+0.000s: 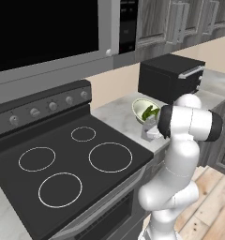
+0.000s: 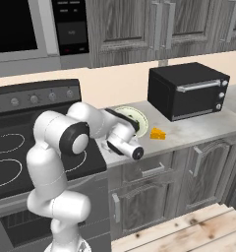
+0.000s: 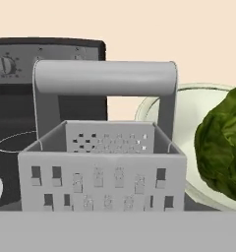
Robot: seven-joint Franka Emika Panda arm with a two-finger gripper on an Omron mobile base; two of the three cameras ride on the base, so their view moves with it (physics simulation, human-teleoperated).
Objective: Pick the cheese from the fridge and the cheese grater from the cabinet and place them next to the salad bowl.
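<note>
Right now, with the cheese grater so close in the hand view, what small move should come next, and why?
Probably draw the hand straight back. The cheese grater stands upright on the counter beside the salad bowl, and the cheese lies on the bowl's other side, so both look placed.

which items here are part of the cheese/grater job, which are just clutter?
Job items:
- cheese grater, close before the hand camera, beside the bowl
- salad bowl with green leaves
- cheese on the counter right of the bowl

Lying about:
- toaster oven
- stove
- microwave
</note>
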